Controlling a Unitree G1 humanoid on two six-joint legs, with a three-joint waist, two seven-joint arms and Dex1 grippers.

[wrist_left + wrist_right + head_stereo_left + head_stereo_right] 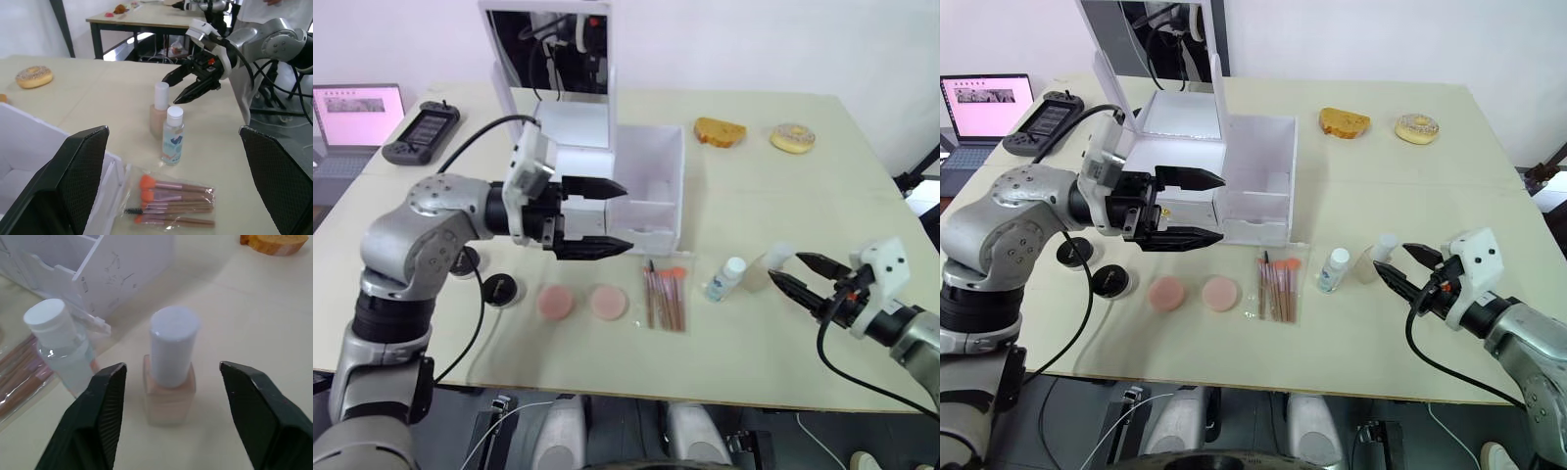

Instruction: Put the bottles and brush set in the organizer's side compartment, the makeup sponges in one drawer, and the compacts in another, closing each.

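Observation:
The white organizer point(636, 211) stands mid-table, mirror lid upright, with its side compartment point(651, 181) on the right. My left gripper point(626, 216) is open right at its front face. On the table in front lie two pink makeup sponges point(555, 303), the brush set point(664, 297) in its clear sleeve, and the blue-label bottle point(726, 279). The yellowish bottle point(169, 382) stands upright between the open fingers of my right gripper point(785, 267), untouched. Two black compacts point(499, 290) sit left of the sponges, one partly behind my left arm.
A piece of bread point(720, 131) and a donut point(792, 137) lie at the far right of the table. A laptop point(357, 113) and a black handheld controller point(421, 130) sit at the far left. A black cable point(475, 323) loops near the compacts.

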